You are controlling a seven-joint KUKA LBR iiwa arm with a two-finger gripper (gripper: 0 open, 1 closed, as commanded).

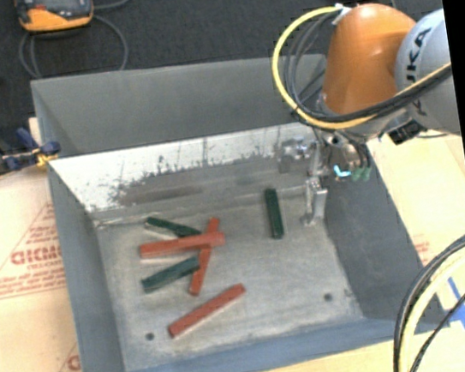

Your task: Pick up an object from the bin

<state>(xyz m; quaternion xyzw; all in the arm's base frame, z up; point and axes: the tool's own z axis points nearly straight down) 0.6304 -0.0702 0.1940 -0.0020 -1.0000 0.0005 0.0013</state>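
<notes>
Noted a short dark green stick (pixel 273 214) lying flat on the bin floor (pixel 266 293), pointed at the back wall (pixel 195 165), apart from the other sticks (pixel 181 246).

In the grey metal bin (pixel 86 281), a short dark-green stick (pixel 273 214) lies right of centre, just left of the gripper (pixel 313 209), a crossed heap of red and green sticks (pixel 182 251) lies left, and a lone red stick (pixel 206 309) lies before that heap.

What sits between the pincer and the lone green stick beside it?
Nothing visible. The pincer is just to the right of the green stick in the view, with bare bin floor between them. The heap of red and green sticks and the single red stick lie further left.
</notes>
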